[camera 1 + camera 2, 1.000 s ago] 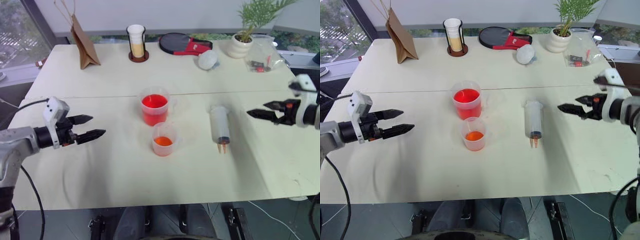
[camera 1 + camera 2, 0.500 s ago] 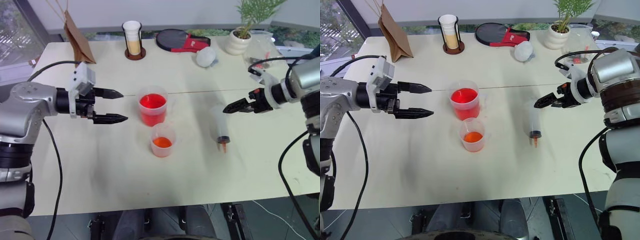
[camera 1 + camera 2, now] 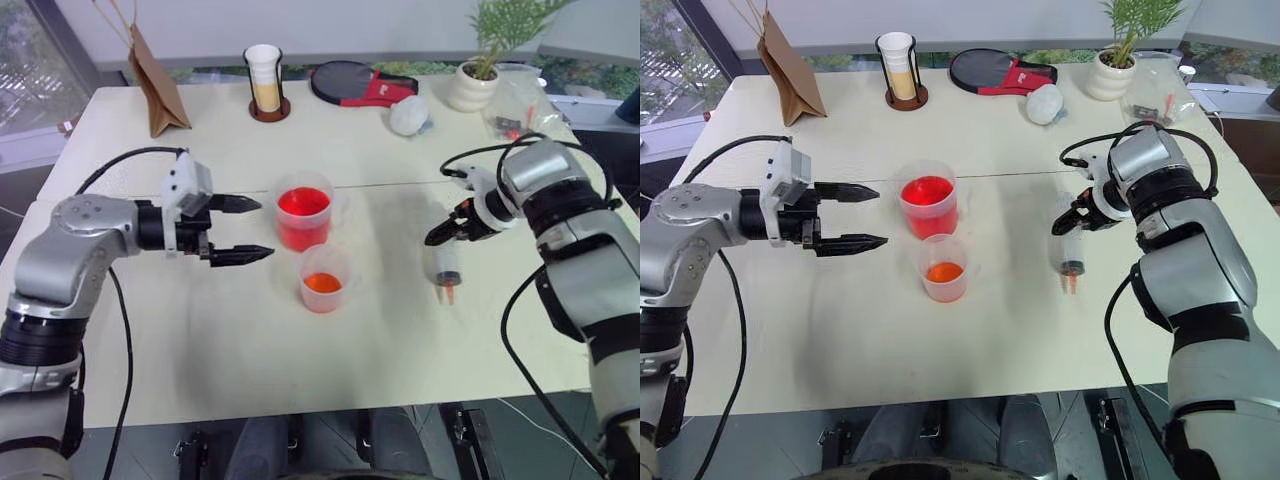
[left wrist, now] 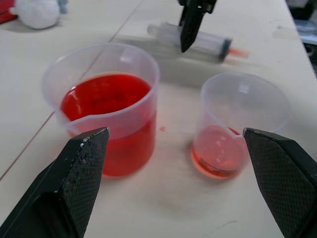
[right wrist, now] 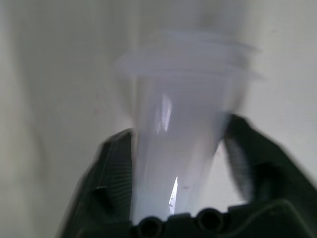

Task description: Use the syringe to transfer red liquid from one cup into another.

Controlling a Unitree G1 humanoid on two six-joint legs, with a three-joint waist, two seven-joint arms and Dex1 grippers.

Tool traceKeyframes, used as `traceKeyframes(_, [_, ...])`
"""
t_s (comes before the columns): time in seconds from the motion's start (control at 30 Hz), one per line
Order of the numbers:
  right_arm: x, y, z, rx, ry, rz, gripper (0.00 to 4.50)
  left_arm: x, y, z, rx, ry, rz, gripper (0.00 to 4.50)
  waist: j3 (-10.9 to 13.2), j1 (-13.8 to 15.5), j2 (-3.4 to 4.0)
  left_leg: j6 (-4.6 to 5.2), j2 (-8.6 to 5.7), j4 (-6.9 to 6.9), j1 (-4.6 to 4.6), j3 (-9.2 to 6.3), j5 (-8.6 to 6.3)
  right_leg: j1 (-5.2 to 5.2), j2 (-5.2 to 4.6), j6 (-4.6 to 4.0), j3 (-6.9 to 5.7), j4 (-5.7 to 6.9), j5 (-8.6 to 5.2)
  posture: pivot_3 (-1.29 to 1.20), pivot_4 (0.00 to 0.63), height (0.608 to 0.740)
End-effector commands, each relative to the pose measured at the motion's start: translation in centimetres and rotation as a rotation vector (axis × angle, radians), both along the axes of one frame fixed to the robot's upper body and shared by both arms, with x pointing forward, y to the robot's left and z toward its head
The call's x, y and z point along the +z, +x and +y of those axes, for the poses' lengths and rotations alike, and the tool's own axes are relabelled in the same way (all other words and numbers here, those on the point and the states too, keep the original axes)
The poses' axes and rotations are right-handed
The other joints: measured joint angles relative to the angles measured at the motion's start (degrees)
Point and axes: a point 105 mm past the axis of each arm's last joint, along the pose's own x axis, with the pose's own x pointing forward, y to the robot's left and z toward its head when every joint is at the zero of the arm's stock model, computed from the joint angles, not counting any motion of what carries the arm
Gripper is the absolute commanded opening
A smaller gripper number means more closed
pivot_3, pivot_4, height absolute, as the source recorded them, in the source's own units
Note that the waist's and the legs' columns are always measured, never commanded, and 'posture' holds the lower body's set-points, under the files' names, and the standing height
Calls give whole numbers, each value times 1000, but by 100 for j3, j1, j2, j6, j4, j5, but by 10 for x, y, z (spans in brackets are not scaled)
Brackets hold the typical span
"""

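The syringe (image 3: 443,268) lies flat on the table to the right of the cups, its orange-red tip toward the near edge. My right gripper (image 3: 432,240) points steeply down onto the syringe's far end. In the right wrist view its fingers (image 5: 111,168) are closing on both sides of the clear barrel (image 5: 178,148). The larger cup (image 3: 304,212) holds deep red liquid (image 3: 303,203). The smaller cup (image 3: 324,279) stands just in front of it with a little orange-red liquid. My left gripper (image 3: 265,228) hovers open just left of the two cups, pointing at them.
Along the far edge stand a brown paper bag (image 3: 155,85), a white cup in a black holder (image 3: 266,85), a black and red paddle case (image 3: 360,82), a white wad (image 3: 410,115), a potted plant (image 3: 478,85) and a clear plastic bag (image 3: 515,115).
My right gripper has come down and leftward onto the syringe and is closing around its barrel. My left gripper has moved right toward the cups and stays open.
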Motion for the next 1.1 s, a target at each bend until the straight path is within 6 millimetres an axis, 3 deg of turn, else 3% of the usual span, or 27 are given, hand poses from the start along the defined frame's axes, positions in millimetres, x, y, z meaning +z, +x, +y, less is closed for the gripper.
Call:
traceKeyframes(0.03, [5,3,6,-8,24,-8,1420,13,-4,5,14,-9,-62,4500,0,-16,0,0,0,0,1,0,0,0,0,0,0,0,0,0,150,740])
traceKeyframes(0.1, [15,3,10,-31,68,-15,1420,12,-2,9,31,-6,-63,4500,1,-21,1,-1,1,-1,4,1,1,0,1,0,0,2,0,0,150,740])
traceKeyframes(0.2, [56,11,24,-29,210,-124,1420,17,6,21,77,-8,-81,4500,9,-21,15,-5,1,-5,4,2,3,-3,3,0,0,3,0,0,150,740])
traceKeyframes(0.27, [119,31,45,118,346,-439,1420,24,15,33,123,-28,-100,4500,12,-21,19,-6,0,-7,4,5,4,-7,3,0,0,4,0,0,150,740])
traceKeyframes(0.33, [180,31,64,306,461,-742,1420,35,25,42,159,-66,-118,4500,13,-19,19,-9,-7,-9,4,9,5,-10,4,0,-1,3,0,0,150,740])
traceKeyframes(0.4, [219,15,85,451,634,-877,1420,45,34,48,172,-93,-127,4500,14,-19,19,-11,-8,-13,4,9,6,-13,6,1,-1,3,-1,0,150,740])
traceKeyframes(0.47, [245,-1,104,584,765,-1009,1420,53,43,52,176,-93,-135,4500,8,-3,9,-12,-7,-17,4,-2,6,-10,9,2,-4,6,-1,0,150,740])
traceKeyframes(0.5, [249,-5,112,621,787,-1054,1420,55,46,55,178,-90,-136,4500,6,-8,7,-12,-8,-17,4,-7,6,-6,10,2,-8,6,-1,0,150,740])
traceKeyframes(0.63, [235,-16,148,754,840,-1192,1420,68,57,61,181,-81,-148,4500,-7,-20,-16,-12,-13,-9,10,-2,6,5,8,3,-9,8,0,0,150,740])
traceKeyframes(0.77, [188,-17,186,807,912,-1224,1420,80,63,63,178,-60,-157,4500,-6,-18,-15,-14,-14,-4,12,-4,9,5,7,2,-9,15,0,0,150,740])
traceKeyframes(0.97, [159,-16,205,838,919,-1210,1420,91,60,62,152,-46,-169,4500,-1,-39,-12,-15,-15,-10,11,-9,9,-1,6,2,-8,17,0,0,150,740])
traceKeyframes(1.1, [139,-12,210,859,873,-1194,1420,111,53,41,65,-69,-211,4500,-1,-61,-13,-21,-14,-9,11,-13,13,0,8,2,-9,18,0,0,150,740])
